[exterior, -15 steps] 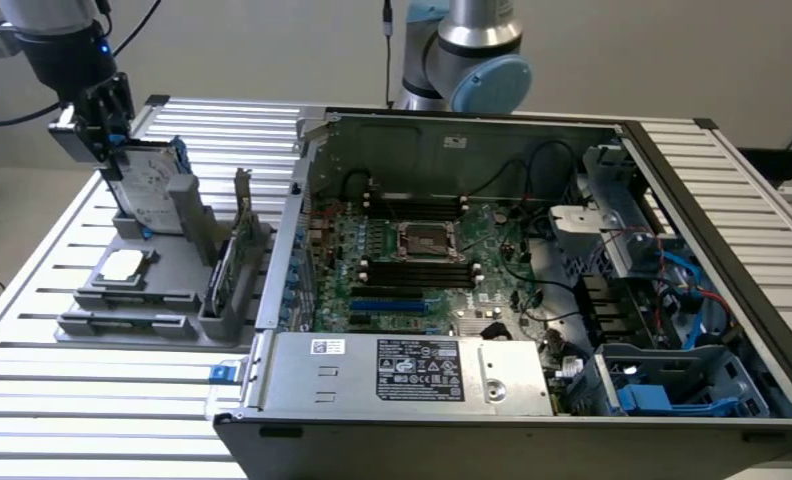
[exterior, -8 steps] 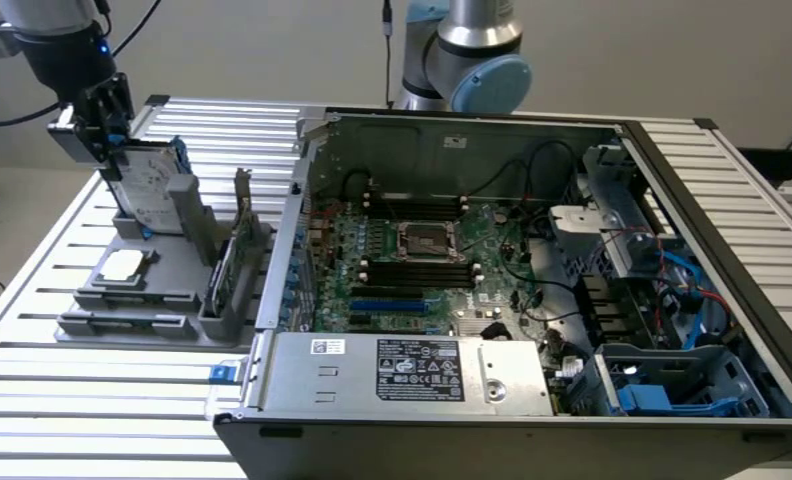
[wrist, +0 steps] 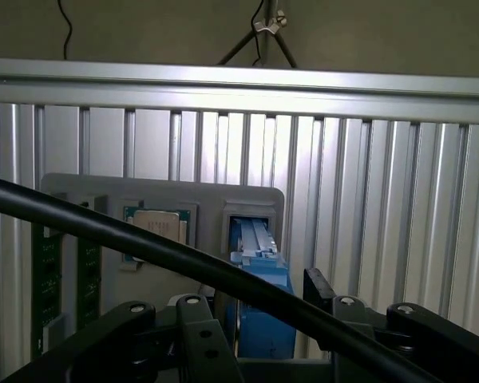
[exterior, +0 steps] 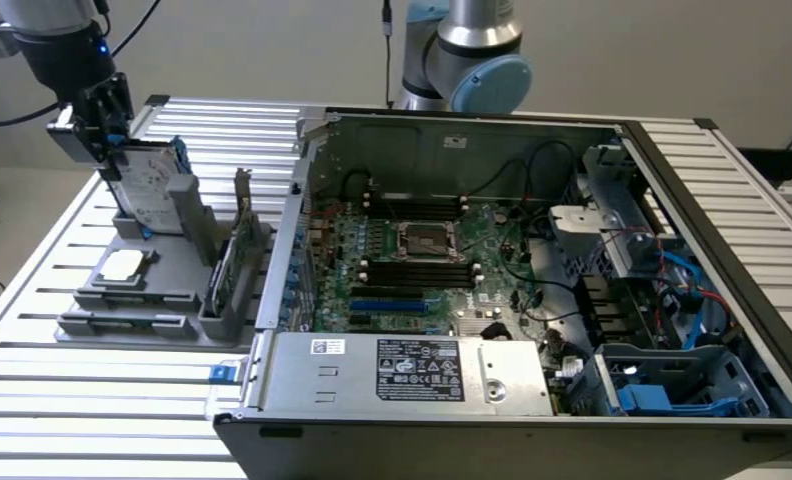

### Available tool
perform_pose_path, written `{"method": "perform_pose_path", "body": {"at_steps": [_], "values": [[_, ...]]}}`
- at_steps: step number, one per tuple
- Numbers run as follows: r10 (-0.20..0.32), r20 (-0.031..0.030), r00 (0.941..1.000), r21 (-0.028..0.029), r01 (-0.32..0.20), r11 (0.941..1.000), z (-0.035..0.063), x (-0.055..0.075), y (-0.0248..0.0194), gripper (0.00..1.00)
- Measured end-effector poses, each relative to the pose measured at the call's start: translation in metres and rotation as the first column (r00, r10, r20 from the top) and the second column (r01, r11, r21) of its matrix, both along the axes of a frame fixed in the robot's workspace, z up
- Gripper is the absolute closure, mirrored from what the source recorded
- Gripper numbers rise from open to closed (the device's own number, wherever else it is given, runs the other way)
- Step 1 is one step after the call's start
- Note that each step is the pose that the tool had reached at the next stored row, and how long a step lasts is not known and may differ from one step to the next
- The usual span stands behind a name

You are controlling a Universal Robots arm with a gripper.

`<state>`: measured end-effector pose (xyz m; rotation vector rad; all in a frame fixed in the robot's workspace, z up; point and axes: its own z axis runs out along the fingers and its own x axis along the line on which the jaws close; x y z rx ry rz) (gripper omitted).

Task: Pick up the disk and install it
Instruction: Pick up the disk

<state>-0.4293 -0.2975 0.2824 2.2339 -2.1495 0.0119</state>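
**Item 1, gripper.** At the exterior view's upper left, set over the top edge of the disk. The claw is spread, not pinching.

**Item 2, disk.** Standing on edge and slightly tilted, with its lower end in the grey holder on the slotted table. In the wrist view its blue carrier frame runs from the holder's slot toward the camera, centred between the black linkages.

**Item 3, computer case.** Open, well apart toward the exterior view's right, with a blue drive bay in its near corner.

**Item 4, chip.** Flat in the holder, just beside the slot.

**Handling note.** I judge this to be the pick-up step. I would keep the grip square on the blue frame, keep any travel along the slot's own line so the frame cannot bind, and watch the black cable.
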Motion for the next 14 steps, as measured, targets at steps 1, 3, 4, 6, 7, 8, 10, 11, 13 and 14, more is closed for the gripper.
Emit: {"method": "perform_pose_path", "body": {"at_steps": [1, 3, 4, 6, 7, 8, 10, 11, 13, 14], "values": [[0.000, 0.0000, 1.0000, 0.0000, 0.000, 1.0000, 0.0000, 0.0000, 0.0000, 0.46], [0.000, 0.0000, 1.0000, 0.0000, 0.000, 1.0000, 0.0000, 0.0000, 0.0000, 0.48], [0.000, 0.0000, 1.0000, 0.0000, 0.000, 1.0000, -0.0001, 0.0000, 0.0000, 0.48], [0.000, 0.0000, 1.0000, 0.0000, 0.000, 1.0000, -0.0001, -0.0001, 0.0000, 0.55], [0.000, 0.0000, 1.0000, 0.0000, 0.000, 1.0000, -0.0001, -0.0001, 0.0000, 0.55], [0.000, 0.0000, 1.0000, 0.0000, 0.000, 1.0000, -0.0001, -0.0001, 0.0000, 0.55], [0.000, 0.0000, 1.0000, 0.0000, 0.000, 1.0000, -0.0001, -0.0001, 0.0000, 0.57], [0.000, -0.0001, 1.0000, -0.0001, 0.000, 1.0000, -0.0001, -0.0002, 0.0000, 0.57], [0.000, 0.0000, 1.0000, -0.0001, 0.000, 1.0000, -0.0001, -0.0002, 0.0000, 0.64], [0.000, 0.0000, 1.0000, 0.0000, 0.000, 1.0000, -0.0001, -0.0002, 0.0000, 0.64]]}}
